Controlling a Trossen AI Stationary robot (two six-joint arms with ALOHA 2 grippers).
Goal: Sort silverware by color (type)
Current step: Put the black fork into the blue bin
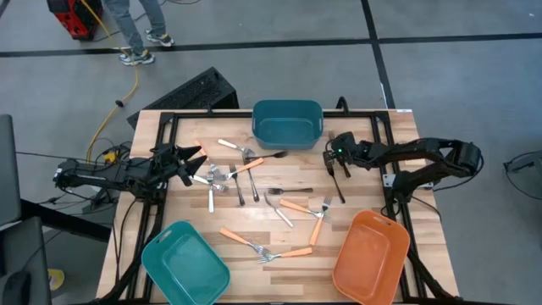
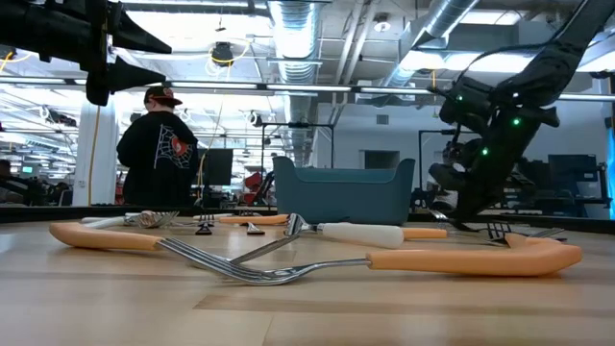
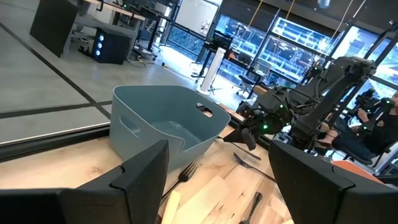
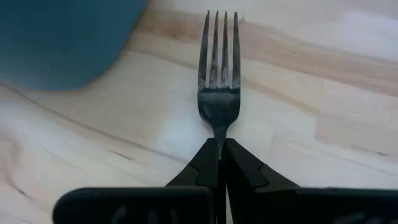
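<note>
At the frame's left the left gripper (image 1: pixel 196 161) hovers with fingers spread beside scattered orange-handled and silver forks (image 1: pixel 233 174) on the wooden table (image 1: pixel 373 191); right of centre, near the dark teal plastic bin (image 1: pixel 288 123), the right gripper (image 1: pixel 332 161) is clamped on a black metal fork (image 4: pixel 219 68).

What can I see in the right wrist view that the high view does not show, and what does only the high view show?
Only the right wrist view shows the right gripper with its jaws shut on the neck of a dark fork, tines pointing away.

Only the high view shows the whole table: the left gripper open over the scattered silverware, the orange bin and a light teal bin.

Both show the wooden tabletop and the dark teal bin close to that fork.
</note>
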